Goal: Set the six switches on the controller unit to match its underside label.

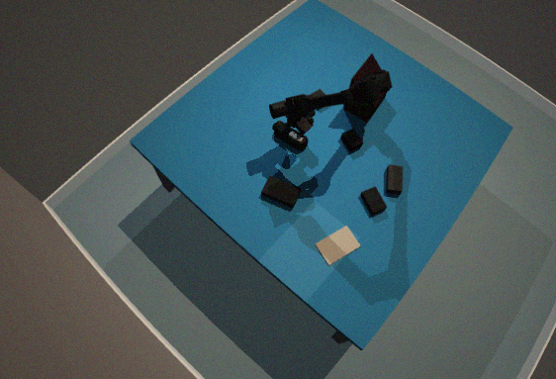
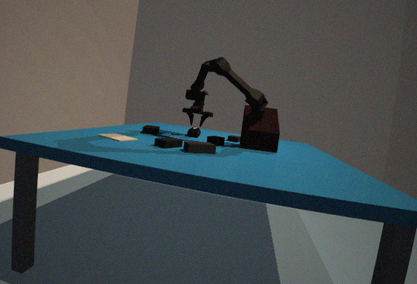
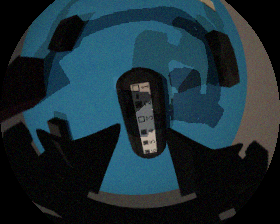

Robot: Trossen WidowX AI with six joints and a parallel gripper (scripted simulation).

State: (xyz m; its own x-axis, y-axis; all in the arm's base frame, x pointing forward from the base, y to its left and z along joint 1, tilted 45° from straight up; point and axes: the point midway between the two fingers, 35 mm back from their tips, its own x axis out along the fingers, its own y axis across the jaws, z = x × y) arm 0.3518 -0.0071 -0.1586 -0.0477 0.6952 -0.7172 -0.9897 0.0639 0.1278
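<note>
The dark controller unit (image 1: 285, 137) (image 2: 193, 133) (image 3: 124, 92) lies on the blue bench with its pale label (image 3: 145, 112) facing up, so its switches are hidden. In the wrist view the label's row runs from the far end toward me: first square empty, second filled, third empty, fourth and fifth filled, and the nearest, small and dim, looks filled. A shadow crosses the label. My gripper (image 2: 196, 125) (image 3: 144, 130) is open and empty, a little above the unit, with one finger toward each long side.
Dark blocks (image 1: 281, 192) (image 1: 351, 141) (image 1: 373, 202) (image 1: 394, 180) stand around the unit, and a small one (image 2: 234, 139) is near the dark red arm base (image 2: 265, 128). A flat beige plate (image 1: 337, 245) (image 2: 117, 137) lies farther off on the blue bench (image 1: 435, 142).
</note>
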